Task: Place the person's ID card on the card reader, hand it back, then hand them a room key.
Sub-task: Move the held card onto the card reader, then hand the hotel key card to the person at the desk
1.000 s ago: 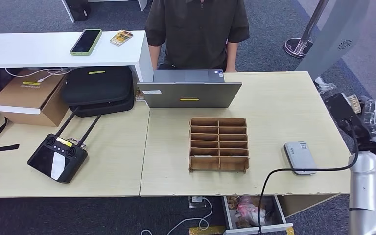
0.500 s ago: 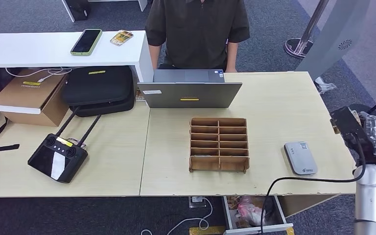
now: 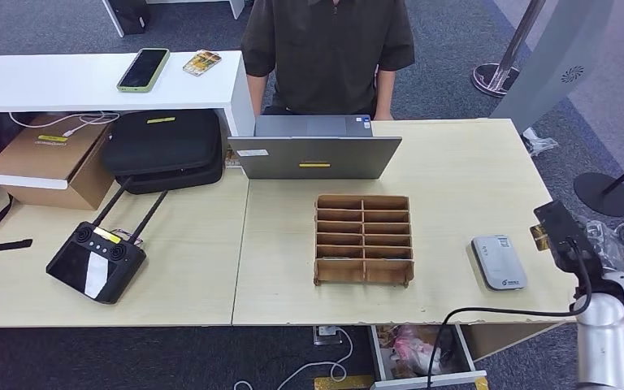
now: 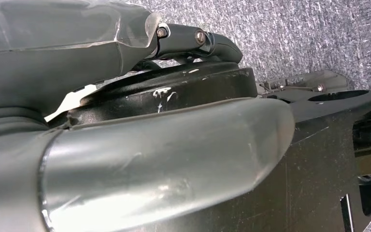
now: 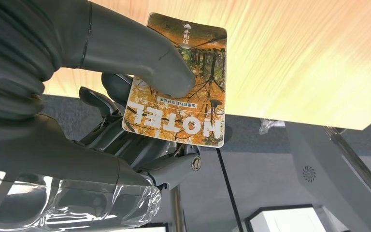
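right hand (image 5: pixel 101 96) pinches glossy rectangular "hotel" card (image 5: pixel 181 82), thumb pressed on its face, just inside table's (image 3: pixel 455 162) right edge, near grey rounded reader (image 3: pixel 498 262). left hand (image 4: pixel 125 159) blurry, prob. curled — can't tell.

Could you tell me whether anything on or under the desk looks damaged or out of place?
Yes: the desk's front edge looks chipped, and beneath it an open drawer hangs out, stuffed with crumpled bags.
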Motion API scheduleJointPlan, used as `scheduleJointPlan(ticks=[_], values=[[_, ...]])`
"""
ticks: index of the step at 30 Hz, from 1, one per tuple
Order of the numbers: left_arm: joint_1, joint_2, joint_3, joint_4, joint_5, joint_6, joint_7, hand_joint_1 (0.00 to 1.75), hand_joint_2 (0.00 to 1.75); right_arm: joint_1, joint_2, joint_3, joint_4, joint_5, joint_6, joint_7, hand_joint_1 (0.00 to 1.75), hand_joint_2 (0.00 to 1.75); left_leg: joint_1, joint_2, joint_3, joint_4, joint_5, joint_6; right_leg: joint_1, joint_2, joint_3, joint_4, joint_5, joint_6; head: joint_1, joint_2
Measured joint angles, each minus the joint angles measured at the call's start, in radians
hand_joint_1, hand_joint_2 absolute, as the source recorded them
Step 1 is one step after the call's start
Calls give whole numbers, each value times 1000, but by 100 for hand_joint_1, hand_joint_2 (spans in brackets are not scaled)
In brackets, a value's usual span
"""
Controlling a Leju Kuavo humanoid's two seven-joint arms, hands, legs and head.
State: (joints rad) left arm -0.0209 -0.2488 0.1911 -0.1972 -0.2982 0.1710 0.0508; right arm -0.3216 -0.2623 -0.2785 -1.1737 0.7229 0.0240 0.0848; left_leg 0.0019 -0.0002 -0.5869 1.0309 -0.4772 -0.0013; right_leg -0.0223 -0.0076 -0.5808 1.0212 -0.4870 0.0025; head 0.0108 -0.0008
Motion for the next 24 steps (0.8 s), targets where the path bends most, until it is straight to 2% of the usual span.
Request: scheduleJointPlan(ticks=[5,17,24], values=[[0,0,0,0,6,-5,0,0,0,-12,11,0,49,0,3,-8,175,175,0,0,0,0,0,0,0,0,0,0,0,0,0,0],[0,1,0,0,10,-1,3,0,0,-111,19,4,277,-27,-23,-73,175,175,0,0,0,0,0,0,0,0,0,0,0,0,0,0],[0,0,0,0,2,10,6,0,0,-118,18,3,346,-53,-35,-95,175,175,0,0,0,0,0,0,0,0,0,0,0,0,0,0]])
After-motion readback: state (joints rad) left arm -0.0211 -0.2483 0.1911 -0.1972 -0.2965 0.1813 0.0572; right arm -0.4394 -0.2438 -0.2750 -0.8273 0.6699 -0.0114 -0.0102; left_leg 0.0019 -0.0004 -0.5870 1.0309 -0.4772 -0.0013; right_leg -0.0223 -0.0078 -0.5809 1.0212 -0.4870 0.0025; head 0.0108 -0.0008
